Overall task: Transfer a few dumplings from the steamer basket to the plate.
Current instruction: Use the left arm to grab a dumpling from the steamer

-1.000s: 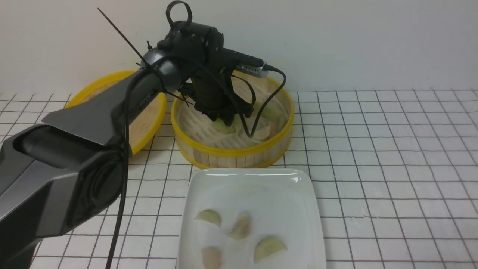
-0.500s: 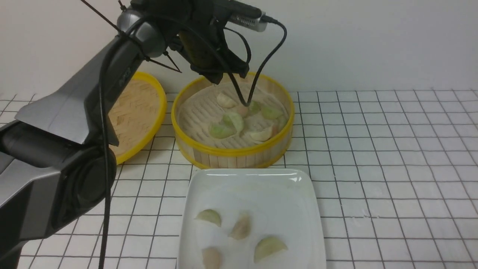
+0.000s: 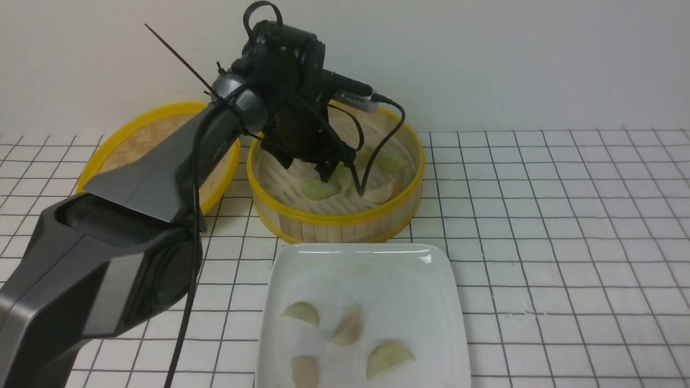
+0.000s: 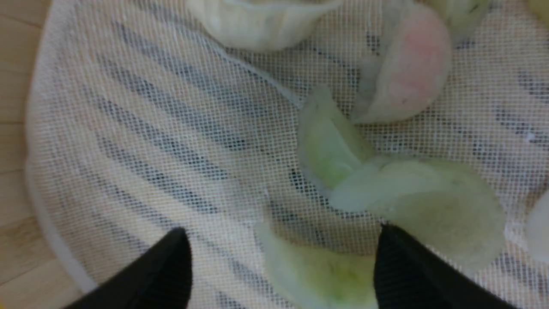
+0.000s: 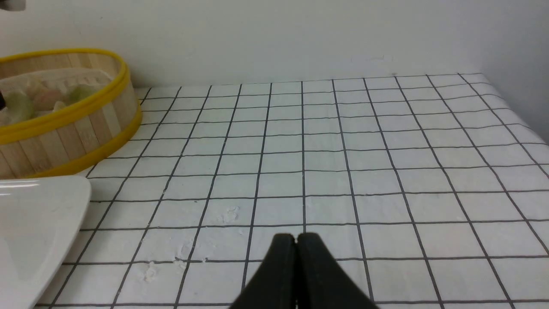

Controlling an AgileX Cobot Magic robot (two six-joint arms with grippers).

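Dumplings [image 3: 319, 188], small glossy pleated crescents in pale green, cream-white and pinkish tones, are found in two places. Several lie inside the round bamboo steamer basket [image 3: 334, 220] with yellow rims, which stands at the far centre of the white grid-lined tabletop [image 3: 539, 215]. Four more lie on the near half of the glossy white square plate [image 3: 377, 269], which sits just on the near side of the basket: two pale green, two pinkish-cream.

Left gripper [image 4: 282, 231]: lowered into the basket, over its middle. The two black fingertips [image 4: 171, 262] stand wide apart with nothing pinched between them. One pale green dumpling [image 4: 313, 274] lies on the white mesh liner [image 4: 128, 128] directly between the fingertips, closer to one than to the other. A larger pale green dumpling [image 4: 437, 201] lies just past that closer fingertip; contact cannot be confirmed. A third green piece overlaps the larger one. A pinkish dumpling [image 4: 407, 73] and a cream-white dumpling [image 4: 257, 21] lie farther out from the fingertips.

Right gripper [image 5: 296, 238]: jaws pressed together, nothing held. It hangs well above the tabletop, right of the plate and basket, well apart from every dumpling.

Also noted: a flat woven lid [image 3: 124, 145] with a yellow rim, lying just left of the basket and partly hidden behind the left arm.
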